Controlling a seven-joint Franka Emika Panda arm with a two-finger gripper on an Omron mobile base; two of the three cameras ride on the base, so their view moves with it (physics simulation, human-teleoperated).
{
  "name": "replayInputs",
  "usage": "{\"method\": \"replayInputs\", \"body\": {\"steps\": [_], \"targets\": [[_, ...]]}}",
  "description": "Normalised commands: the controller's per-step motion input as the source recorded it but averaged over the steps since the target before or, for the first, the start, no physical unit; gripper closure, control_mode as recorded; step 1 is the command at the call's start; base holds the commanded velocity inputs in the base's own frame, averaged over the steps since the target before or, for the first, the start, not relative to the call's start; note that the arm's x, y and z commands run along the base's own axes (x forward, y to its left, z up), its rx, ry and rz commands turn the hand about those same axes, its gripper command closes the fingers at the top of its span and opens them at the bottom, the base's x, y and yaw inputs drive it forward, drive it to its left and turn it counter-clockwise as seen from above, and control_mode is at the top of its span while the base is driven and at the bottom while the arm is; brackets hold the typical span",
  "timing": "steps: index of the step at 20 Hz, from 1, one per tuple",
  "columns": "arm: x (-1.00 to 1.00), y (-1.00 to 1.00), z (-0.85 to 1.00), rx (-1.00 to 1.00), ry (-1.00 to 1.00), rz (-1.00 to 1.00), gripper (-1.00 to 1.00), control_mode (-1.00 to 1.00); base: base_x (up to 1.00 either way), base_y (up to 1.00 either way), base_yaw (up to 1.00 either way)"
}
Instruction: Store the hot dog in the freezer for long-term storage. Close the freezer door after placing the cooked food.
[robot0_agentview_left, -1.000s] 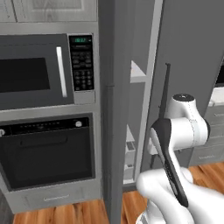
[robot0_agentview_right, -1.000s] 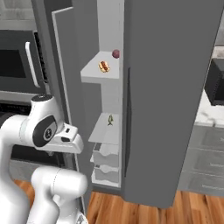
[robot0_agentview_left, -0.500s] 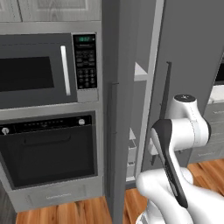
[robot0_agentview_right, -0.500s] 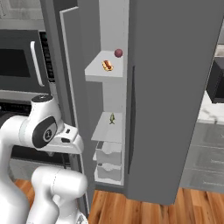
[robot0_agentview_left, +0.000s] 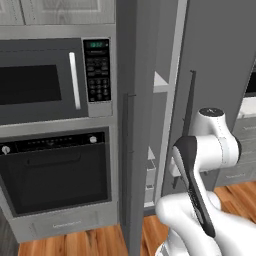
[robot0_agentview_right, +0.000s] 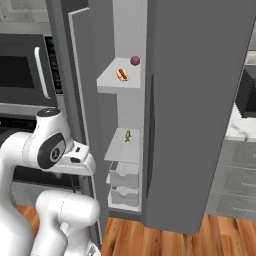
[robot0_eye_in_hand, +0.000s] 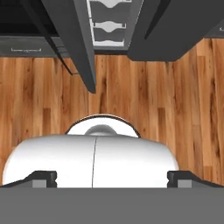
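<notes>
On the upper white shelf (robot0_agentview_right: 117, 80) inside the freezer (robot0_agentview_right: 200, 100), the hot dog (robot0_agentview_right: 122, 75) lies near the front edge, with a dark red ball (robot0_agentview_right: 135, 60) just behind it to the right, apart from it. One shelf lower sits a small green-yellow item (robot0_agentview_right: 128, 135), and below that are two white drawers (robot0_agentview_right: 123, 182) stacked one over the other. The freezer door (robot0_agentview_right: 82, 100) stands partly open, its white inner lining showing in the right base view; in the left base view its dark grey outer face (robot0_agentview_left: 131, 125) carries a long thin vertical bar handle (robot0_agentview_left: 125, 150). To the left of the cabinet a black microwave (robot0_agentview_left: 50, 80) sits above a black oven (robot0_agentview_left: 57, 175). The white arm (robot0_agentview_right: 47, 150) is folded low in front of the opening, beside the door's edge. The gripper (robot0_eye_in_hand: 111, 179) points down at the wooden floor (robot0_eye_in_hand: 175, 96), with the foot of the door and the drawers at the far edge of the hand view. Only the two dark fingertips (robot0_eye_in_hand: 41, 178) show, set at the two sides of that view, well apart and with nothing between them.
</notes>
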Motion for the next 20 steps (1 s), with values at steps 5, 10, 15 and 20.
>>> {"method": "replayInputs", "body": {"steps": [5,10,15,20], "targets": [[0.12,0.29,0.00,-0.01,-0.15,-0.20,-1.00,-1.00,0.00,0.00,0.00],[0.18,0.72,0.13,-0.14,-0.31,-0.28,-1.00,-1.00,0.00,0.00,0.00],[0.70,0.98,0.12,-0.35,-0.20,-0.19,-1.00,-1.00,0.00,0.00,0.00],[0.67,0.84,0.06,-0.24,-0.09,-0.40,-1.00,-1.00,0.00,0.00,0.00]]}}
